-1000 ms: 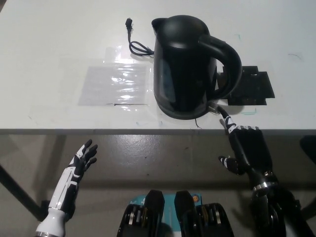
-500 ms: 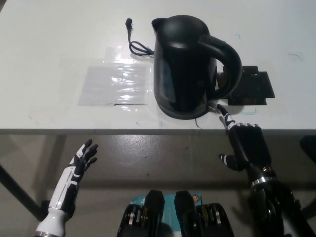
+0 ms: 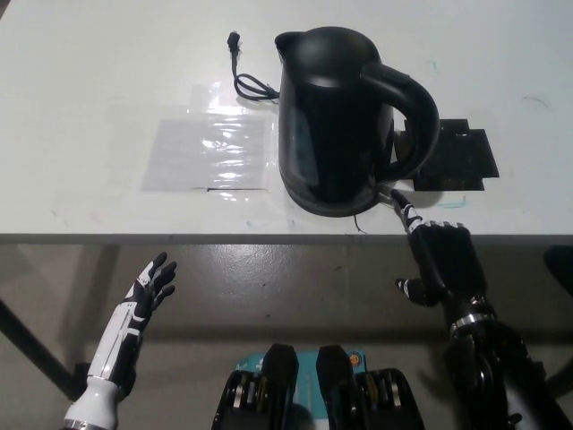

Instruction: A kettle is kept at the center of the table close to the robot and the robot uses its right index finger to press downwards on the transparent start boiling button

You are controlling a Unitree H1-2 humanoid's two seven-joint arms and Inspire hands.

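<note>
One finger of right hand [image 3: 440,260] at kettle [image 3: 345,121] base

A white table [image 3: 107,72] is filling the upper half of the scene, its near edge running straight across. A clear plastic sheet [image 3: 210,152] is lying flat at about nine o'clock from the table's middle, catching glare from the room light. A black cord [image 3: 246,82] is curling at eleven o'clock, its plug [image 3: 234,40] pointing toward twelve. A flat black plate [image 3: 455,159] is sitting at three o'clock, near the table's front edge. Below the edge, a grey-brown floor [image 3: 295,278] is showing, and a dark table leg [image 3: 31,345] is slanting across at eight o'clock.
</note>
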